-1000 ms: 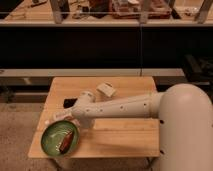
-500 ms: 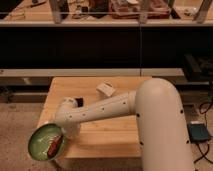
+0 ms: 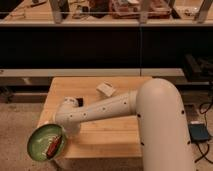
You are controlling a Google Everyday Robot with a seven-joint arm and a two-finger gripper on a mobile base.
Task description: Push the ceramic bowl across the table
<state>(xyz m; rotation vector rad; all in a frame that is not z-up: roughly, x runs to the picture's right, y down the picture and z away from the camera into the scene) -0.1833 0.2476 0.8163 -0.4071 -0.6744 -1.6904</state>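
Observation:
A green ceramic bowl [image 3: 44, 141] with a red-brown object [image 3: 54, 147] inside sits at the front left corner of the wooden table [image 3: 107, 135], hanging well over the table's edge. My white arm reaches from the right across the table to the left. My gripper [image 3: 65, 131] is at the arm's end, right against the bowl's right rim.
A small white object [image 3: 106, 89] lies at the back middle of the table. A small dark item [image 3: 79, 101] sits near the arm's wrist. Dark shelving with clutter runs behind the table. A blue object [image 3: 199, 132] lies on the floor at right.
The arm has swept further left and forward, and the bowl has slid with it toward the front left corner, now overhanging the table's edge.

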